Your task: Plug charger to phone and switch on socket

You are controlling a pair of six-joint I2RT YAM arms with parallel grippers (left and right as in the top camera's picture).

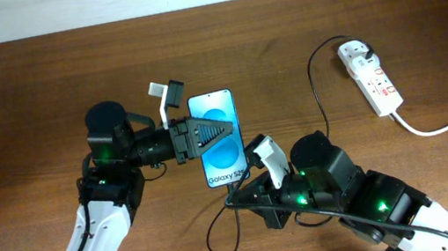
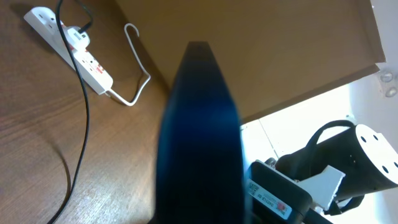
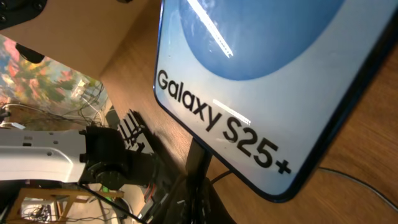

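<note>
Tabletop point(image 1: 7, 104) with socket point(image 1: 375, 81) (overhead and left wrist only)

Robotics lab: two arms point(image 1: 103, 206) at a wooden table point(image 1: 6, 96), cable clutter point(image 3: 74, 106) beyond.

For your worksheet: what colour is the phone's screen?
Blue, with a round pattern; the phone shows best overhead.

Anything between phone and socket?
Only the charger cable, looping down across bare table between phone and socket; overhead shows it.
</note>
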